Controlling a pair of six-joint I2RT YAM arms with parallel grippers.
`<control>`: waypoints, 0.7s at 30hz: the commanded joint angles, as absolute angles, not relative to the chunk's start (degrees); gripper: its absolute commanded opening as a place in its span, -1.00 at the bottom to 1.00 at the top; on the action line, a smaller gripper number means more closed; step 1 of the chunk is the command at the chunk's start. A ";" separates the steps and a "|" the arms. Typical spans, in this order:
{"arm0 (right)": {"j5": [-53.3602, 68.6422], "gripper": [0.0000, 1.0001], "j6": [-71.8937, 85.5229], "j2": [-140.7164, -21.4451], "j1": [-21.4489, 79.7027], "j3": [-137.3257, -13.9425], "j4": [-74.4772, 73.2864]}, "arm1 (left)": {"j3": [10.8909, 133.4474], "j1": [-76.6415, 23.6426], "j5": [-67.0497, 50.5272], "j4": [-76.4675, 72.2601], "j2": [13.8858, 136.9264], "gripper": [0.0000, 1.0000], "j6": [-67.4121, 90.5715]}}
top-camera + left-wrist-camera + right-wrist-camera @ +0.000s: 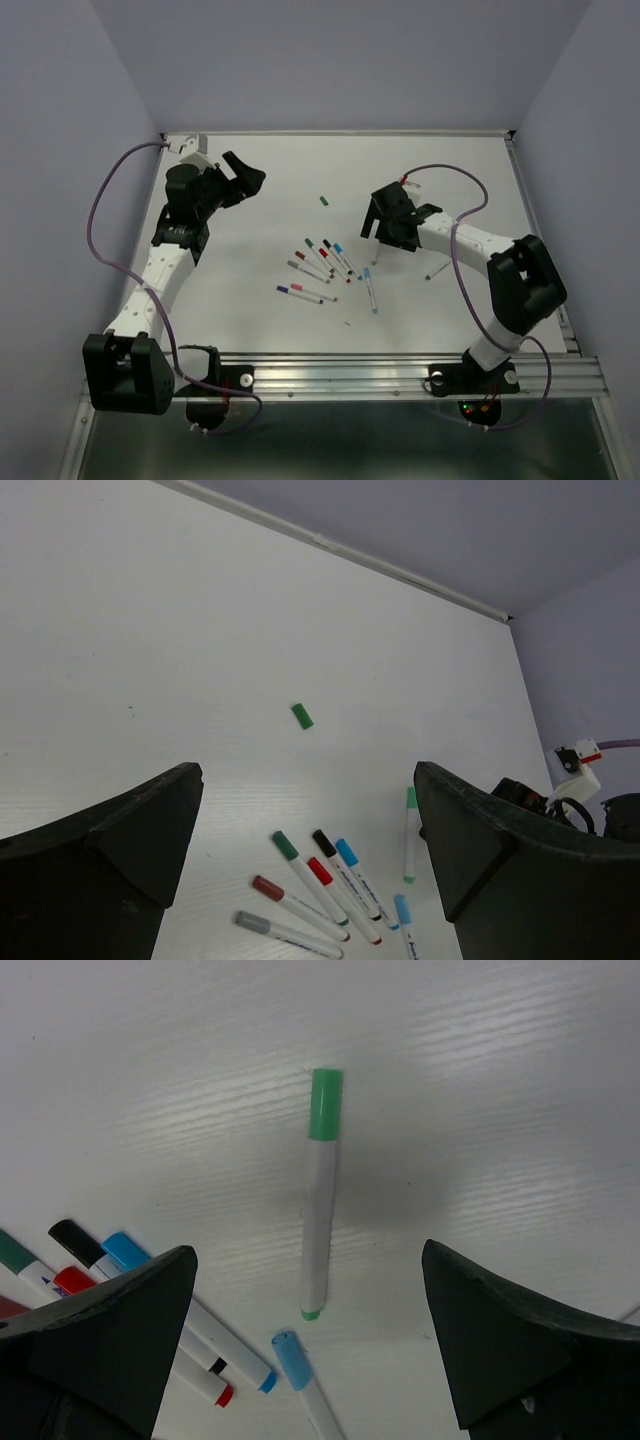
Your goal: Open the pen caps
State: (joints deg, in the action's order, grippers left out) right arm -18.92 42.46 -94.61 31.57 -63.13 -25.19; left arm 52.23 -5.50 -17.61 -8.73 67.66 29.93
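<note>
Several capped white pens point(325, 265) lie in a loose cluster mid-table. Their caps are dark green point(285, 845), black point(324, 842), blue point(346, 852), red point(319, 870), brown-red point(268, 887) and grey point(252, 922). A loose green cap point(323, 200) lies alone behind them; it also shows in the left wrist view point(302, 716). My right gripper point(374, 228) is open and empty, its jaws wide to either side of a pen point(320, 1210) with a light green cap point(325, 1105), above it. A light blue cap point(291, 1358) lies near that pen's tail. My left gripper point(250, 178) is open and empty, raised at the far left.
Another white pen point(437, 268) lies alone to the right, near my right arm's forearm. The back wall rail point(400, 575) and side walls bound the white table. The aluminium base rail point(400, 375) runs along the near edge.
</note>
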 commanded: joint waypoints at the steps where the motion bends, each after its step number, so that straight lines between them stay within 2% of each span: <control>1: -23.20 1.00 44.03 -99.22 33.49 -68.02 -27.59 | 52.21 -5.19 -14.60 -8.88 65.04 0.98 27.60; 10: -23.20 0.94 45.26 -107.22 34.19 -70.84 -31.03 | 52.65 -5.19 -10.20 -5.80 65.91 0.98 28.04; 11: -23.29 0.75 45.26 -107.49 34.19 -70.58 -30.94 | 52.91 -5.19 -10.02 -5.54 66.09 0.97 28.12; 14: -24.43 0.40 45.79 -108.63 34.19 -69.35 -30.50 | 53.00 -5.19 -10.20 -5.27 66.53 0.98 28.04; 17: -23.91 0.17 45.53 -109.86 34.19 -68.91 -30.15 | 53.00 -5.19 -10.46 -5.10 66.36 0.98 27.95; 18: -23.47 0.01 44.92 -110.04 34.19 -68.38 -29.54 | 52.91 -5.19 -10.46 -5.10 66.01 0.98 27.95; 19: -22.60 -0.03 44.65 -110.21 34.19 -67.94 -29.10 | 52.91 -5.19 -10.28 -5.10 65.74 0.98 27.95; 21: -21.80 -0.29 44.30 -110.13 34.19 -66.89 -27.78 | 52.74 -5.19 -10.11 -5.10 65.31 0.98 27.95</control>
State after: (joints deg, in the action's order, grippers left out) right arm -23.35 44.16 -107.18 34.15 -69.08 -28.75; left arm 52.21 -5.50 -10.83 -4.19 66.81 29.15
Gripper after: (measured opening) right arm 0.427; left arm 0.986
